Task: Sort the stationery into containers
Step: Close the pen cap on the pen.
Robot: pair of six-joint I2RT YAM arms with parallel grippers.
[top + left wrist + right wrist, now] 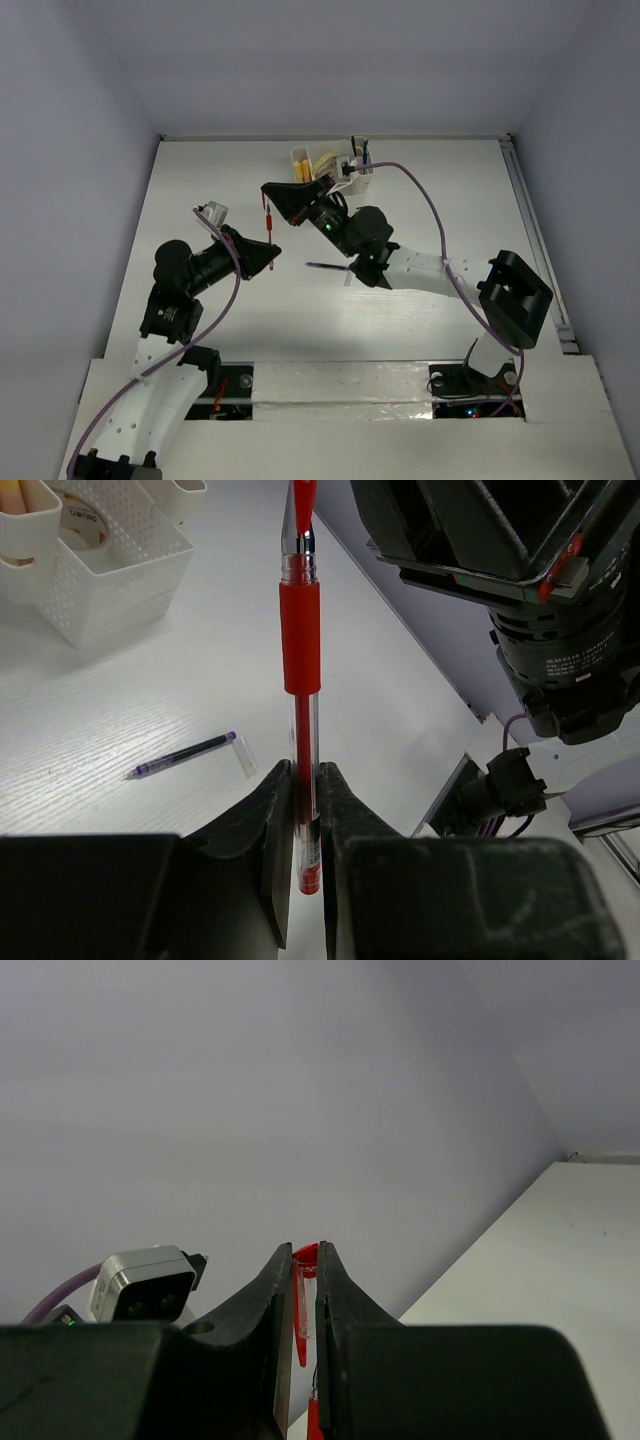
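A red pen [300, 630] hangs upright in the air between both grippers, seen as a thin red line [268, 222] in the top view. My left gripper [306, 772] is shut on its clear lower barrel, left of the table's middle [270, 250]. My right gripper [306, 1256] is shut on the pen's red cap [303, 1305] at the upper end [268, 190]. The white organizer [335, 162] stands at the far middle of the table, holding yellow sticks [301, 160] and a tape roll [85, 510] in its mesh compartment [110, 580].
A thin purple-blue pen [180, 757] lies on the white table beside a clear cap [245, 758], near the right arm's wrist. The right arm's wrist [560, 630] looms close on the right. Grey walls enclose the table.
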